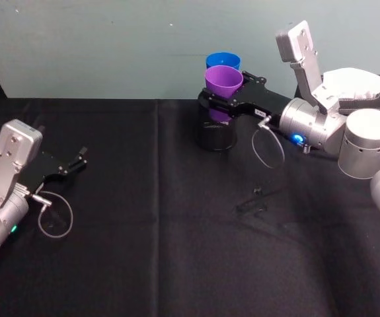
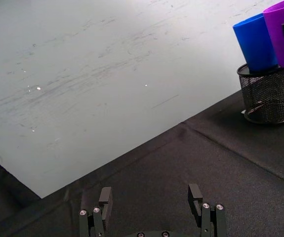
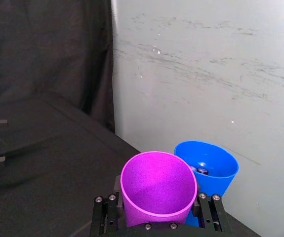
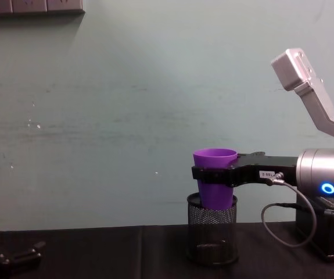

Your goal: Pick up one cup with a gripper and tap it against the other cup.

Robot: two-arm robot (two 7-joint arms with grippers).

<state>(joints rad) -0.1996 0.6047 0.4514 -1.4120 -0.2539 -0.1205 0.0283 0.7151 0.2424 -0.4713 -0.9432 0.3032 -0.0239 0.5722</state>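
I have the right gripper reaching in from 3 o'clock toward the far middle of the table, at about 12 o'clock as I look down on it; its two black fingers are closed around the purple cup, one on either side just under the rim, spread only as wide as the cup's body lets them; the cup is upright, mouth up, and held clear of the cloth. From the chest camera its base dips just inside the mouth of the black wire-mesh pen holder, which stands on the table directly beneath it. The blue cup stands upright in that holder, at 12 o'clock from the purple one, between it and the pale green wall; in the left wrist camera the two cups sit flank to flank with no gap I can make out, though I cannot tell for certain that they touch. Something small and dark lies in the bottom of the blue cup; I cannot tell what it is. A grey cable loops down from the right wrist above the cloth. The left gripper is parked low at 9 o'clock, well apart from the cups; its fingers are spread wide with nothing between them.
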